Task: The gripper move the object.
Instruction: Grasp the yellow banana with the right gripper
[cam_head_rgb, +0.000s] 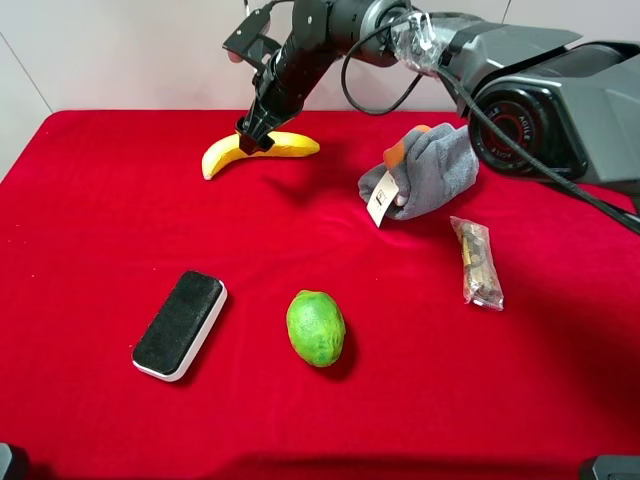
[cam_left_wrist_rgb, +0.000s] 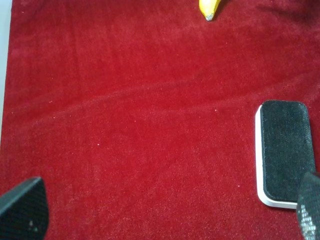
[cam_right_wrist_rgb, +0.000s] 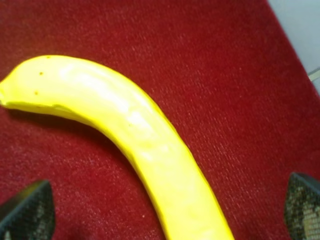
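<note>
"Banana (cam_head_rgb: 290, 146), exterior high view: where does it lie?"

"On the red counter (cam_head_rgb: 100, 220), at the far side, left of the middle. The right gripper (cam_head_rgb: 252, 140), on an arm that reaches across from the right, is down over the banana's mid-length. Nearer lie a black-topped white eraser (cam_head_rgb: 180, 325) at the left and a green fruit (cam_head_rgb: 316, 328) by the middle, apart from each other. A grey cloth (cam_head_rgb: 430, 170) and a clear packet (cam_head_rgb: 478, 262) lie at the right. The left gripper is outside this view."

"Left wrist view: what is the state of the left gripper (cam_left_wrist_rgb: 165, 210)?"

"Its jaws are spread wide above bare counter (cam_left_wrist_rgb: 125, 125). The eraser (cam_left_wrist_rgb: 284, 150) lies well below one fingertip (cam_left_wrist_rgb: 310, 205); the two do not touch. Only the tip of the banana (cam_left_wrist_rgb: 209, 7) shows, well apart from this gripper."

"Right wrist view: is the right gripper (cam_right_wrist_rgb: 165, 210) clamped on the banana (cam_right_wrist_rgb: 150, 145)?"

"No. The jaws are parted, with one fingertip (cam_right_wrist_rgb: 27, 212) on either side of the fruit. Red counter (cam_right_wrist_rgb: 240, 75) shows between each fingertip and the skin. The banana lies on the counter, smooth and yellow, with a few small brown specks near one end."
</note>
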